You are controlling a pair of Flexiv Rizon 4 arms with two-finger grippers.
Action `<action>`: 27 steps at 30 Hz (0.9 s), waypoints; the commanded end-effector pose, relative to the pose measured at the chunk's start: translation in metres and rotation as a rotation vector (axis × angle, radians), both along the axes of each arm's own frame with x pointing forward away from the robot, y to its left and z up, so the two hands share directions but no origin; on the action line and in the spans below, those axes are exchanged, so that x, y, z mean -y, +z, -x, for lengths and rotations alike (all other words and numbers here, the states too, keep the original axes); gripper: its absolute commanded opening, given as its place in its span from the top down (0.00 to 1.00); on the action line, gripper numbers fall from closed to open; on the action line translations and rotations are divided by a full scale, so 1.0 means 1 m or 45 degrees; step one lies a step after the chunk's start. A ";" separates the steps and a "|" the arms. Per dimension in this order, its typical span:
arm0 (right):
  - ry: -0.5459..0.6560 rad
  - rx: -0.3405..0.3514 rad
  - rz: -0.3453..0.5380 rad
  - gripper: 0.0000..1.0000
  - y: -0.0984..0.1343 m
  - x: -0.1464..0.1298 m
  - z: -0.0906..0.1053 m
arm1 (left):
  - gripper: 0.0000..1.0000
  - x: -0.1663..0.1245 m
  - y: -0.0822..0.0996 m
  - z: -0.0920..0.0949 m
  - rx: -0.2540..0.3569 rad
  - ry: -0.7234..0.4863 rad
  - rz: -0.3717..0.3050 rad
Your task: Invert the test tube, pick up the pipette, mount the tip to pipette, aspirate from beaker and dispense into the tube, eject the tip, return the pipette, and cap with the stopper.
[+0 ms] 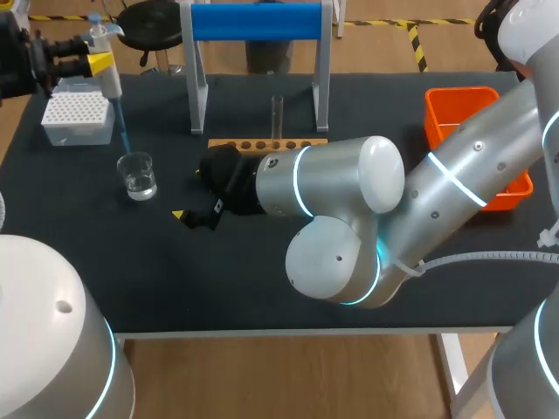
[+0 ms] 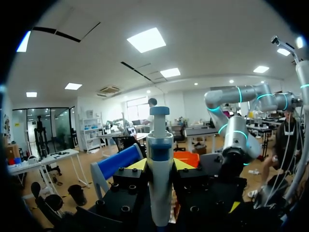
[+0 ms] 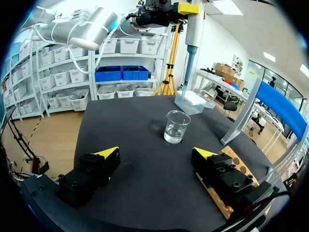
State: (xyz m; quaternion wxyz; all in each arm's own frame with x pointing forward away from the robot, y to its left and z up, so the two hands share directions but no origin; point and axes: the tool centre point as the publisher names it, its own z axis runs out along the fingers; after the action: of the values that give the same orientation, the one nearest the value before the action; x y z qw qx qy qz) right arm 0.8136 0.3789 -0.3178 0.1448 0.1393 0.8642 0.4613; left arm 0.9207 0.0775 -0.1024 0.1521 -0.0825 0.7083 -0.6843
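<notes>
the beaker (image 1: 138,175), at the left of the frame in the head view, stands upright on the dark counter (image 1: 218,279) with a little clear liquid in the bottom. behind it, toward the upper left, sits the white tip box (image 1: 77,118), its top a grid of tip holes. the orange bin (image 1: 476,122) is at the right edge, partly behind the right arm; what is in it cannot be told. a clear test tube (image 1: 277,118) stands upright in a hole of the wooden rack (image 1: 266,144) at upper centre, its long axis vertical; it looks empty.

the pipette (image 1: 105,61) is in the upper left, off the counter, with the left end effector (image 2: 160,164) clamped on its body from both sides. its long axis runs nearly vertical, plunger up, and its blue tip (image 1: 122,127) points down toward the beaker, ending near the rim; whether it reaches inside cannot be told.

the right end effector (image 3: 155,153) hangs low over the counter just right of the beaker, fingers wide apart and holding nothing, the beaker ahead of it.
</notes>
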 end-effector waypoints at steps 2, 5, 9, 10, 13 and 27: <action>-0.002 0.001 0.000 0.00 0.000 0.000 0.001 | 1.00 0.001 -0.010 -0.006 -0.003 -0.016 0.007; -0.002 0.001 0.000 0.00 0.000 0.000 0.001 | 1.00 0.000 -0.014 -0.007 -0.005 -0.014 0.013; -0.002 0.001 0.000 0.00 0.000 0.000 0.001 | 1.00 0.000 -0.021 -0.007 -0.008 -0.013 0.020; -0.002 0.001 0.000 0.00 0.000 0.000 0.001 | 1.00 0.000 -0.022 -0.007 -0.009 -0.013 0.022; -0.002 0.001 0.000 0.00 0.000 0.000 0.001 | 1.00 0.000 -0.028 -0.008 -0.012 -0.013 0.031; -0.002 0.001 0.000 0.00 0.000 0.000 0.001 | 1.00 0.002 -0.044 -0.009 -0.024 -0.013 0.034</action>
State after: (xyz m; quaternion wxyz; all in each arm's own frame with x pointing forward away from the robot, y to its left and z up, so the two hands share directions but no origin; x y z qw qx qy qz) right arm 0.8136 0.3789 -0.3178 0.1448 0.1393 0.8642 0.4613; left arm 0.9287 0.0741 -0.1443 0.1417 -0.0898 0.7027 -0.6915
